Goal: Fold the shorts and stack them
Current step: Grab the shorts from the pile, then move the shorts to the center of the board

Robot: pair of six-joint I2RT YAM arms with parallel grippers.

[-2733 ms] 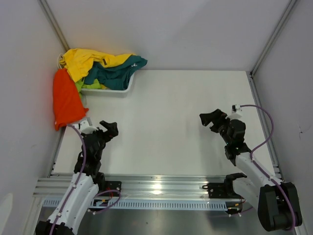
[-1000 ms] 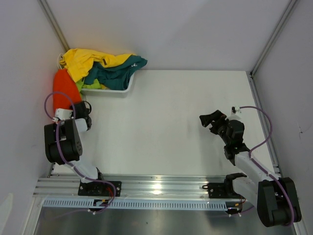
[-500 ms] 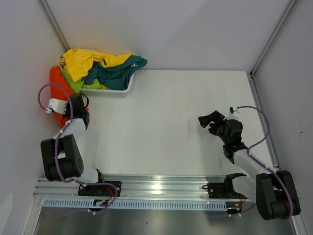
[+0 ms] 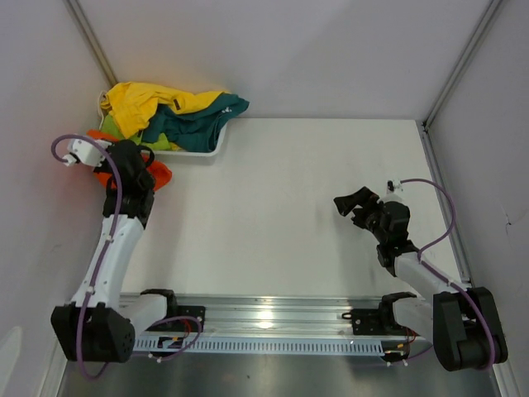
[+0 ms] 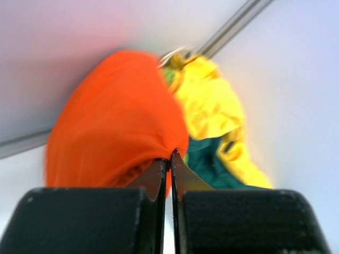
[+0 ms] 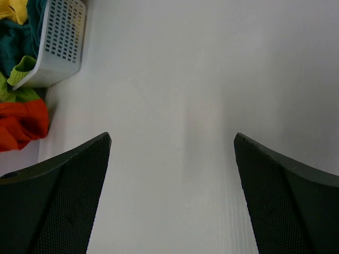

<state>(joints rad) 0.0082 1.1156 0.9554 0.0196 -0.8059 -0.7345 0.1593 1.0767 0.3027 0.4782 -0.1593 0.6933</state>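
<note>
Left gripper (image 5: 170,159) clamps shut on the orange shorts (image 5: 111,121) beside the basket (image 6: 61,42) (the right gripper (image 4: 354,203) gapes empty, well apart).

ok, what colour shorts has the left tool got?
Orange shorts; clearest in the left wrist view.

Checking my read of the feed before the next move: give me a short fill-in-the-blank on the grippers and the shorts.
The left gripper is ____ on the orange shorts.
The right gripper hangs ____ above the table.
The white basket stands at the table's far ____ corner.
Missing words: shut; open; left.
</note>
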